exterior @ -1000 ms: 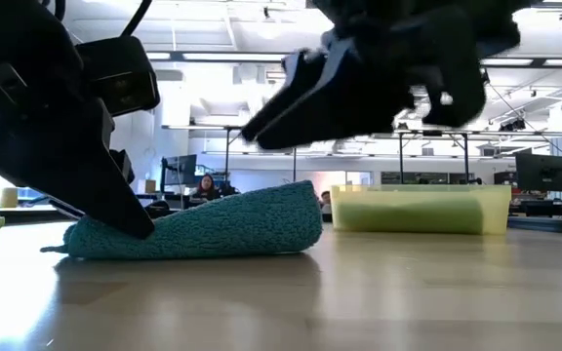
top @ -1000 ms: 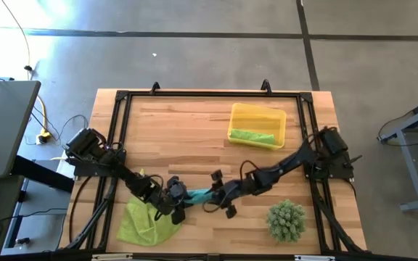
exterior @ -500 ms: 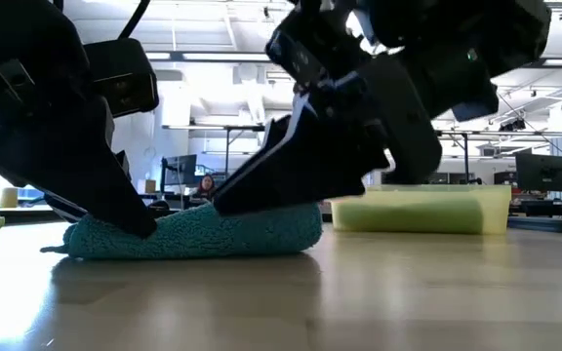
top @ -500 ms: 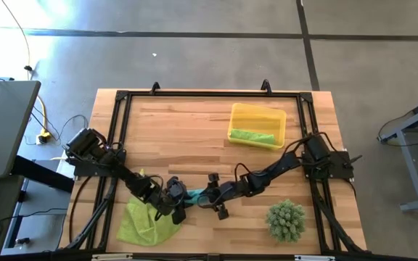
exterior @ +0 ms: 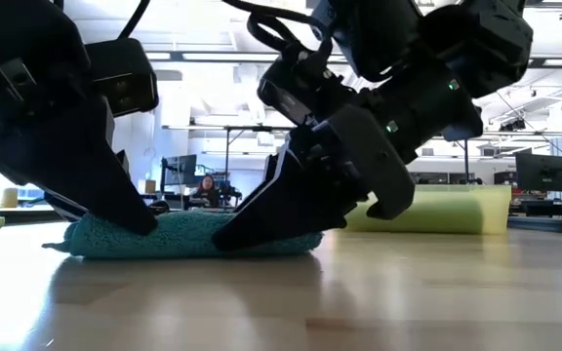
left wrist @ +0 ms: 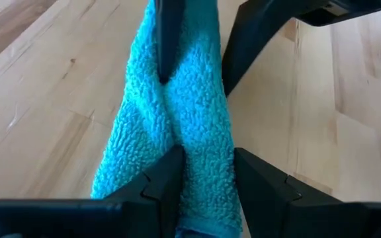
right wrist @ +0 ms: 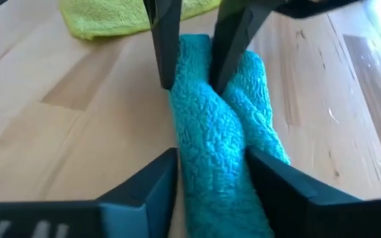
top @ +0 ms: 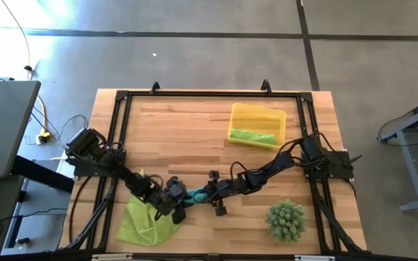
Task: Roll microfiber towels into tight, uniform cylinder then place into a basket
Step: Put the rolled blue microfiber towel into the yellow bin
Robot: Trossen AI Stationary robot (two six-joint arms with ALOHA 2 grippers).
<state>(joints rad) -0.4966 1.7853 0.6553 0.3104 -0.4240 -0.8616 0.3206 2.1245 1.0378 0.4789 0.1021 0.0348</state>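
Observation:
A teal towel (top: 197, 194), rolled into a short log, lies on the table near the front middle. My left gripper (top: 178, 197) is shut on its left end and my right gripper (top: 210, 194) is closing on its right end. One lime-green towel (top: 147, 221) lies crumpled flat at the front left. Another, rolled (top: 252, 135), lies in the yellow basket (top: 276, 114) at the back, just right of centre. My left gripper pinches the teal roll's left end (left wrist: 204, 155) between its two fingers (left wrist: 167, 178), one in the crease on the roll's top, the other on its long side. It comes slanting down from the table's left, along the roll. The roll lies on the table. My right gripper has the teal roll's right end (right wrist: 210, 149) between its two fingers (right wrist: 157, 178). One finger (left wrist: 167, 46) sits in the crease on the roll's top. It comes slanting down from the table's right, along the roll. The roll rests on the table (exterior: 261, 292).
A spiky green ball-shaped plant (top: 287, 220) stands at the front right. A black frame (top: 209, 94) runs round the table's edges. Bare wood lies between the roll and the basket.
My right gripper has gone down and toward the table's left onto the teal roll's right end. That end is now pressed low against the table. My left gripper and the roll's left end have stayed in place.

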